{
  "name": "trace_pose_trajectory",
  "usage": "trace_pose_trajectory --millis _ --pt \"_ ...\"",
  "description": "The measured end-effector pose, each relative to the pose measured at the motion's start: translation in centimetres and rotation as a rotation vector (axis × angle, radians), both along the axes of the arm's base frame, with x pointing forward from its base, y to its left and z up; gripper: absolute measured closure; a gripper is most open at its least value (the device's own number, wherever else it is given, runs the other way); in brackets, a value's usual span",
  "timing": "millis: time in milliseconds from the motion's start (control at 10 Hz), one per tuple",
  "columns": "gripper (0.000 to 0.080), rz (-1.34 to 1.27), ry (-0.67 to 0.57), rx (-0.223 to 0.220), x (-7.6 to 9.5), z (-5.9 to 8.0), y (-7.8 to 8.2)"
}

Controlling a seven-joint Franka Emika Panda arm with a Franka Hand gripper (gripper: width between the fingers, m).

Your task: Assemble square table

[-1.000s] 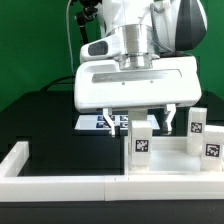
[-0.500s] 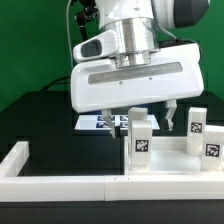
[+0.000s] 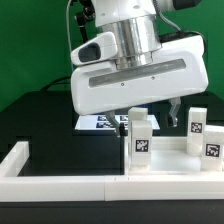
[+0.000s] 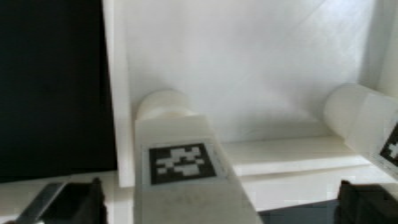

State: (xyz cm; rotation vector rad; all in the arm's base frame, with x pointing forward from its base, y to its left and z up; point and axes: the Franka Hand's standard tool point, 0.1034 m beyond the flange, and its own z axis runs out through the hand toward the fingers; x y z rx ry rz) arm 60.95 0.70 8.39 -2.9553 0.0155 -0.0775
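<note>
Tool (image 3: 146, 117) now tilted and about as high as before, jaws released wide above the tagged leg (image 3: 141, 143) on the square table (image 3: 170, 158).

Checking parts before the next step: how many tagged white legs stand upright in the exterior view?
4: one leg under the pincer, one just behind it, two at the exterior view's right. Others may be hidden.
</note>
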Motion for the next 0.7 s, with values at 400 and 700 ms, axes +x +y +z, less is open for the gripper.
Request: trace_pose_trajectory --millis 400,700 --pt "0.0151 0.044 0.036 -0.043 1.6 0.5 -1.6" --pt "0.0151 0.032 0.021 -0.043 1.8 -0.1 -1.0"
